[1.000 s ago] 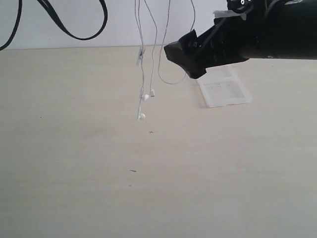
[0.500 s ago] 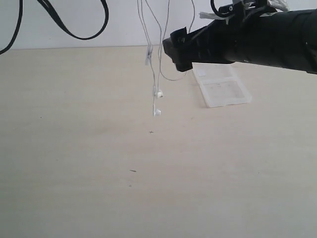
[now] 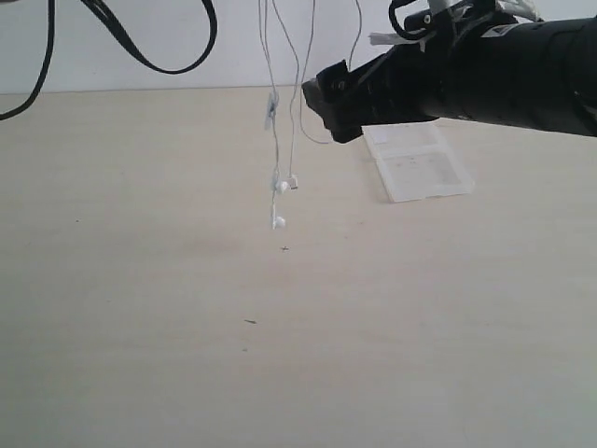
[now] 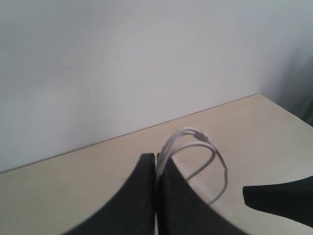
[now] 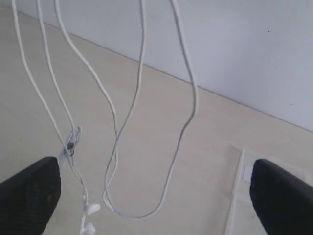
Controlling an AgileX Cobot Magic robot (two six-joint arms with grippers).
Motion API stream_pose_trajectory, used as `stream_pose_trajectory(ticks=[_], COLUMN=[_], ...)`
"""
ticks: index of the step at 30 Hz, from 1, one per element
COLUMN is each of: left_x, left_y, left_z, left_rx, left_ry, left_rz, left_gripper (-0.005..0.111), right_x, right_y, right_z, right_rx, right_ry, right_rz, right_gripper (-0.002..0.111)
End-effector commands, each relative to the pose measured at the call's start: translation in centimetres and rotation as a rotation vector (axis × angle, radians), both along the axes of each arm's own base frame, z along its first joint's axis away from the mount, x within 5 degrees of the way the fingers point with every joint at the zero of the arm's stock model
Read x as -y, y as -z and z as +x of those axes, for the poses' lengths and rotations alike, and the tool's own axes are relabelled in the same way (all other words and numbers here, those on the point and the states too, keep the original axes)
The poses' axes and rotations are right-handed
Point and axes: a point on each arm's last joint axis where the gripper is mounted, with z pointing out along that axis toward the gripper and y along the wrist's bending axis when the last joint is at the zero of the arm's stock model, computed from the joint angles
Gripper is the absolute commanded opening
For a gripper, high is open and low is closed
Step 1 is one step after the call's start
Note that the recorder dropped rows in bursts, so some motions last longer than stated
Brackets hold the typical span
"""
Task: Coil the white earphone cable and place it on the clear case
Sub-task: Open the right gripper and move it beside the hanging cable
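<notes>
While I watch from exterior view, bench (image 3: 168,355) offers open room across near half and left side. Right arm (image 3: 504,70) reaches in level from right edge, over far part of bench. Right gripper (image 3: 328,101) jaws spread wide, gripping nothing. Clear case (image 3: 422,166) lies flat toward far right corner, just below arm. Left gripper (image 4: 155,166) raised, jaws pinched on white earphone cable (image 3: 270,107). Strands hang down beside right gripper tip; contact I cannot tell. Earbuds (image 3: 278,222) dangle lowest, left of case.
</notes>
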Motion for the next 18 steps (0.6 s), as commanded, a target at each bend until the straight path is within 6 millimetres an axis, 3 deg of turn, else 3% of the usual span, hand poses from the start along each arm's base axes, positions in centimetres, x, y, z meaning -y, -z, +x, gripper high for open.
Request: stream_pose_trajectory(ticks=[1,6,18], left_x=[0.02,0.02,0.04], left_y=[-0.22,-0.22,-0.23], left_z=[-0.03,-0.03,-0.03], left_rx=[-0.026,-0.036,-0.039], left_ry=[-0.030,-0.036,-0.037], left_rz=[-0.058,-0.079,-0.088], left_gripper=[0.000,0.000,0.000], right_x=[0.09,-0.04,-0.68], right_y=[-0.28,-0.20,-0.07], right_z=[0.20,0.08,0.32], right_rx=[0.025,0.043,0.019], right_ry=[0.028,-0.018,0.033], right_rz=[0.015,-0.034,0.092], right_gripper=[0.103,0.103,0.103])
